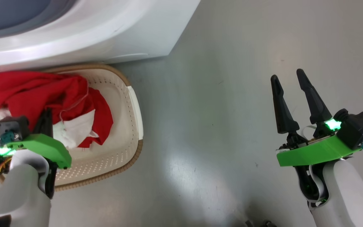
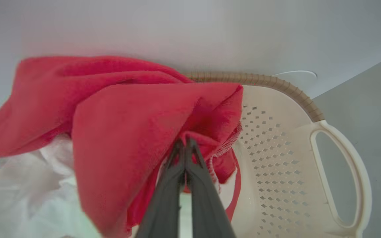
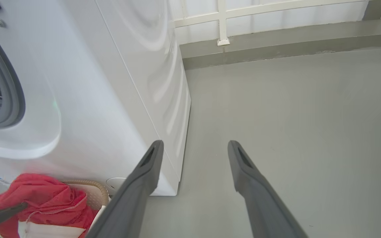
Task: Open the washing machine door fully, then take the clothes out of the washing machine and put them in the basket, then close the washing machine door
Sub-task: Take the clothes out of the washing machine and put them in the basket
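One basket [image 1: 123, 132], on the floor [image 1: 216, 94] against the one washing machine [image 1: 106, 34], holds red and white clothes [image 1: 27, 91]. Of two tools, the left tool [image 2: 185, 144] is clamped on those clothes; the right tool [image 1: 287, 75] has its fingers apart.

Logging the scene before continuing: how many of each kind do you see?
Big white front-loading washing machine: 1
Cream perforated plastic basket, brown rim: 1
Heap of red and white fabric clothes: 1
Dark-fingered left gripper and right gripper: 2
Total: 5
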{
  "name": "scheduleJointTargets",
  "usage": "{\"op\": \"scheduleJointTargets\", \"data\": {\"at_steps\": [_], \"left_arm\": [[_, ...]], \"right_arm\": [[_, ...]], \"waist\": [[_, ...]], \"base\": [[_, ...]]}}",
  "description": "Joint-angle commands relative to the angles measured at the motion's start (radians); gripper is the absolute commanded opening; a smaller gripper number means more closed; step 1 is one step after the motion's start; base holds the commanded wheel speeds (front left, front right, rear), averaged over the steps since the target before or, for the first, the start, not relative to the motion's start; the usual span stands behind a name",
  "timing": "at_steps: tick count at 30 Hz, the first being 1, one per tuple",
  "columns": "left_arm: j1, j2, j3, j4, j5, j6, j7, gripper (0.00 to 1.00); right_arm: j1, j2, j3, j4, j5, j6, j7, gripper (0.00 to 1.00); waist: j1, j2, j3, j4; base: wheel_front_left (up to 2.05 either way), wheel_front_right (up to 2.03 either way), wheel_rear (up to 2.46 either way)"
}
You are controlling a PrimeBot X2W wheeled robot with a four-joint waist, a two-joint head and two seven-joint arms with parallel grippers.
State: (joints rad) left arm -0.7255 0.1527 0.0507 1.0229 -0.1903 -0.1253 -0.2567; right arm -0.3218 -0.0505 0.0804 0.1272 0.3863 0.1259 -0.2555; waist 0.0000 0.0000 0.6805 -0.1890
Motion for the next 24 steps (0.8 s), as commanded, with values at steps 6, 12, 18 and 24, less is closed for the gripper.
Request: {"op": "scheduleJointTargets", "data": {"at_steps": [6, 12, 18, 24], "left_arm": [[-0.049, 0.053, 0.004, 0.073, 0.012, -0.005, -0.005, 0.0], [-0.086, 0.056, -0.02, 0.11, 0.008, -0.005, -0.005, 0.0], [-0.134, 0.053, -0.068, 0.177, -0.023, -0.005, -0.005, 0.0], [-0.156, 0.059, -0.107, 0.204, -0.062, -0.005, -0.005, 0.0]], "right_arm": [[-0.018, 0.0, 0.03, -0.034, 0.011, 0.005, -0.006, 1.0], [-0.028, 0.0, 0.033, -0.042, 0.012, 0.005, -0.006, 1.0], [-0.043, 0.0, 0.039, -0.046, 0.013, 0.005, -0.006, 1.0], [-0.051, 0.0, 0.042, -0.046, 0.013, 0.005, -0.006, 1.0]], "waist": [[0.0, 0.0, 0.063, -0.007], [0.0, 0.0, 0.102, -0.012], [0.0, 0.0, 0.146, -0.016], [0.0, 0.0, 0.154, -0.018]], "base": [[0.0, 0.0, 0.0], [0.0, 0.0, 0.0], [0.0, 0.0, 0.0], [0.0, 0.0, 0.0]]}}
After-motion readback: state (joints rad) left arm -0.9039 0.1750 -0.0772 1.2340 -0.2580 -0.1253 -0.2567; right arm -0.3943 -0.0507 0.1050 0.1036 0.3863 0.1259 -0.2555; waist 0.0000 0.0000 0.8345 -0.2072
